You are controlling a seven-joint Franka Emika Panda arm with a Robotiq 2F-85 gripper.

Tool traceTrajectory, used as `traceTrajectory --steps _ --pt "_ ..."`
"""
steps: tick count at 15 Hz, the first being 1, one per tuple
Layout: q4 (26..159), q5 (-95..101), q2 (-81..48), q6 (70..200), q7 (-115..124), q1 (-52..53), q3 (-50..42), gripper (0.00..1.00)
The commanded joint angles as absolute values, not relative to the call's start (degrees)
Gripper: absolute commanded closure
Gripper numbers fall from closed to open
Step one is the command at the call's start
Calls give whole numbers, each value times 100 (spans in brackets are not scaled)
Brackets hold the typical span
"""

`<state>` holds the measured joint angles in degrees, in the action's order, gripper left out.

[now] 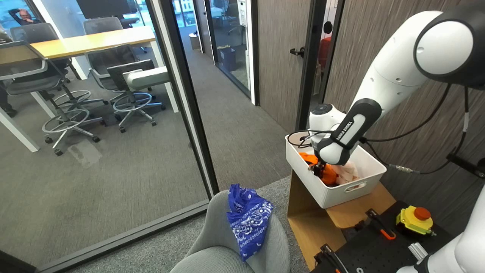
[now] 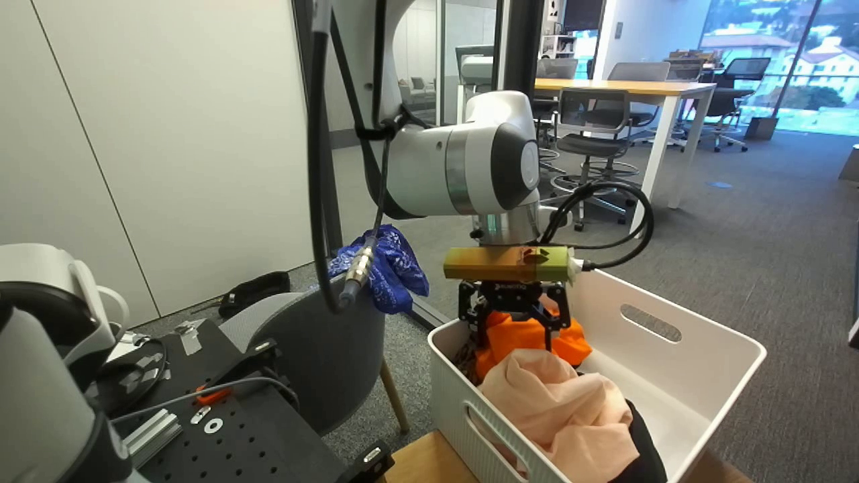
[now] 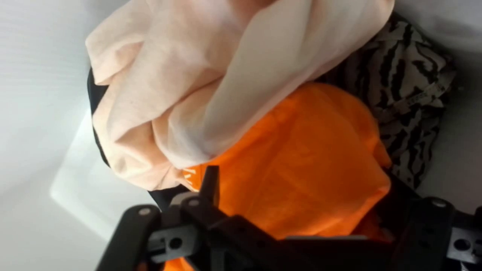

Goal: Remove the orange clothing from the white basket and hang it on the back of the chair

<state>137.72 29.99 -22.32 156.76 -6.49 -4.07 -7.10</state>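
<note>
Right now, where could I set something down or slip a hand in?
In the white basket, bare floor lies between the peach cloth and the wall farthest from the chair, seemingly under a looping cable. The visible chair seat looks bare in front of the blue bandana. It's crowded where the open gripper hangs at the orange clothing, beside striped cloth.

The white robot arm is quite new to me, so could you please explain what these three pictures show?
The robot arm ends in a pincer-like gripper. Two pictures are taken from outside the robot; the third looks from its wrist into the white basket, which stands on a wooden stand. Inside lie the orange clothing, a pale pink cloth partly over it, and a patterned cloth. The gripper stands open at the orange clothing and appears to hold nothing. A blue bandana hangs over the back of the chair.
</note>
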Motion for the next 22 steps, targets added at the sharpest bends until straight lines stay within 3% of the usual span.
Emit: traceTrajectory --steps 1,3,4,5,14,17,22 --pt "13676 2836 -2340 15796 -825 -374 -769 0" --pt "13678 2836 -2341 15801 -826 -372 -772 0" --pt "13680 2832 -2342 15808 -834 -376 -770 24" --pt "13684 2826 -2341 15821 -849 -381 -766 26" --pt "13646 2747 -2326 15905 -934 -369 -764 93" --pt "13642 2736 -2401 15903 -950 -378 -780 98" --pt "13636 2708 -2442 15888 -980 -382 -779 92"
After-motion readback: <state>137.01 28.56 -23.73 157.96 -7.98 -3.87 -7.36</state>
